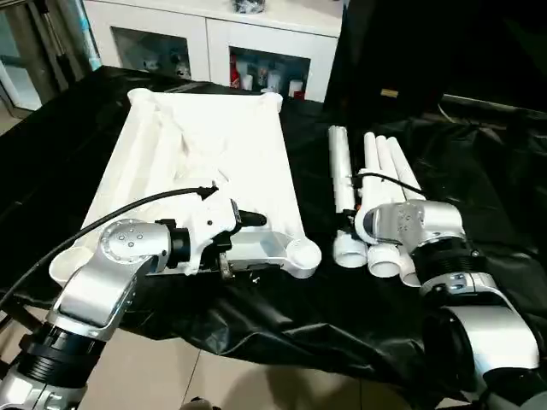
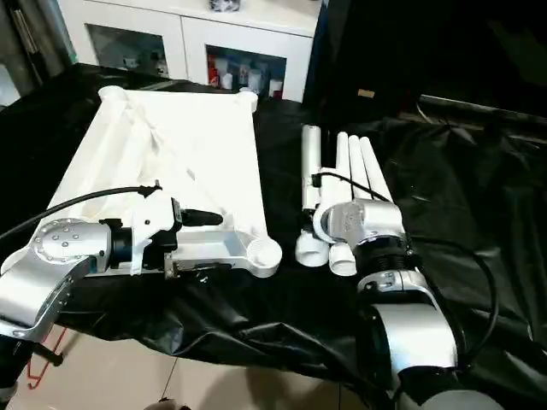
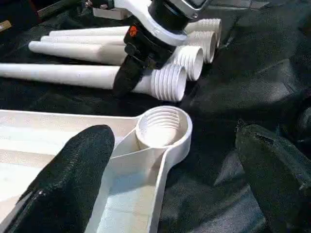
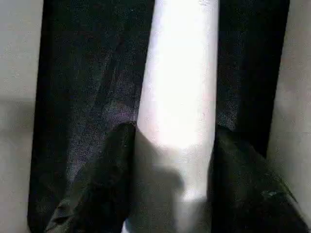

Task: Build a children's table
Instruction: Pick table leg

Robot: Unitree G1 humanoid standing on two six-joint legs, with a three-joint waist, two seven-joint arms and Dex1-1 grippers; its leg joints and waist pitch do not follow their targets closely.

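Table top point(image 1: 205, 162) lies upside down on the black cloth point(image 1: 479, 179), ribbed underside up, rounded corner sockets showing. Near right corner socket point(image 3: 163, 127) is empty, its inner thread visible. No leg is fitted anywhere that shows. The near left corner sits partly behind the left arm, so it cannot be checked.

4 tube legs point(image 1: 376, 184) lie side by side on the cloth just to the right of the top, threaded collars toward the robot — near the empty socket but apart from it.

Left gripper point(image 3: 175, 170) — fingers spread wide, holding nothing. It hovers over the near edge of the top; one finger point(image 3: 73, 174) is above the tray-like underside, the other off over the cloth.

Right gripper point(image 4: 170, 160) is down on the leg bundle. Its black fingers point(image 4: 102, 179) flank 1 leg point(image 4: 177, 97), one on each side and close against it. Whether they have clamped cannot be told.

Judgement: assembly is at its very start. Parts are laid out, 0 of 4 legs installed as far as visible. Step in hand looks like taking the first leg. Left to do: lift it, bring its threaded end to a socket, screw it in, repeat for the others, then turn the table upright.
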